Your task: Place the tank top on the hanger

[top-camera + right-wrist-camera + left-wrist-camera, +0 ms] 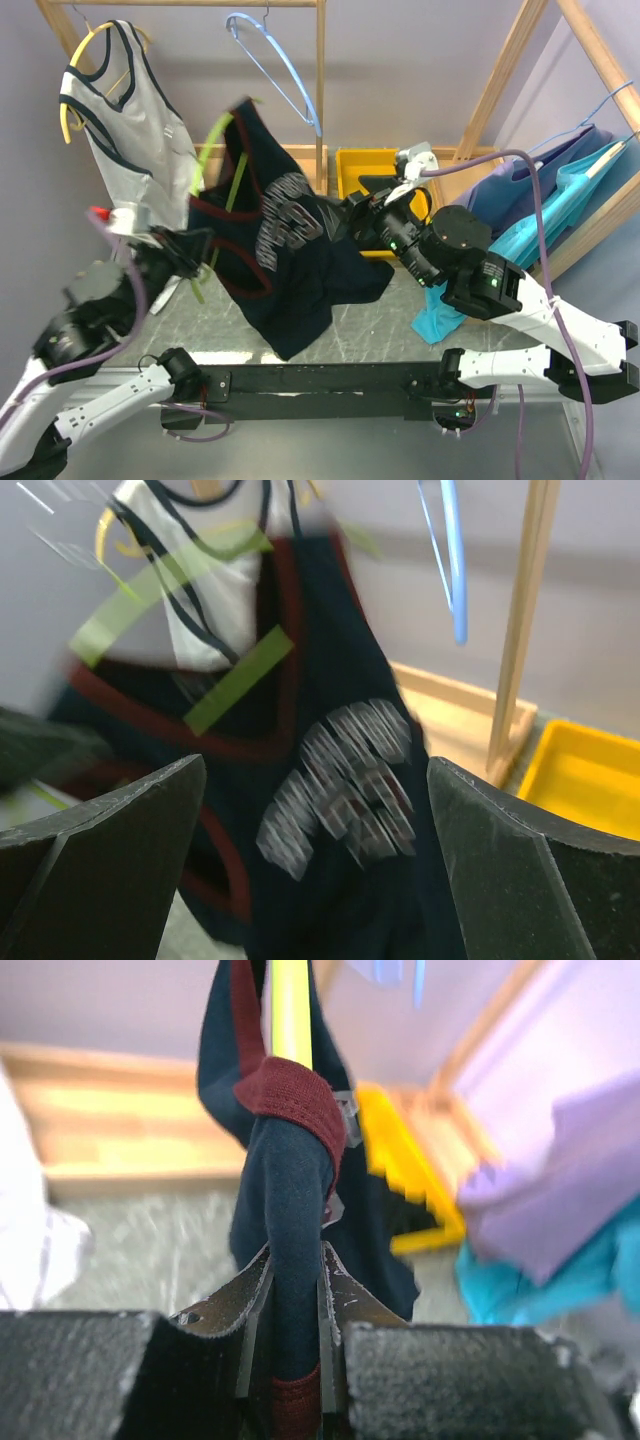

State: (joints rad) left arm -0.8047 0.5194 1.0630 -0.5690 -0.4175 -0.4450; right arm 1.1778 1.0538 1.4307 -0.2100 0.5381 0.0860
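Tank top (290, 250) hangs in mid-air over the table (380, 320), betw. the two arms, hem drooping low, chest print facing up/right. Hanger (215, 135) sits partly inside it: green arm shows thru the neck opening, one end pokes out near L gripper (195, 250). L wrist view: L gripper (293, 1280) clamped tight on a fold of navy cloth w/ red trim, hanger (290, 1010) running straight up above the pinch; can't tell if hanger itself is also in the bite. R gripper (355, 215) just beside the tank top's right edge, fingers (130, 830) spread wide, nothing held; R wrist view blurred. Step, as I read it: dressing the hanger, both shoulders on. Next prob. needs L to carry the dressed hanger to the rack while R stays open and empty.
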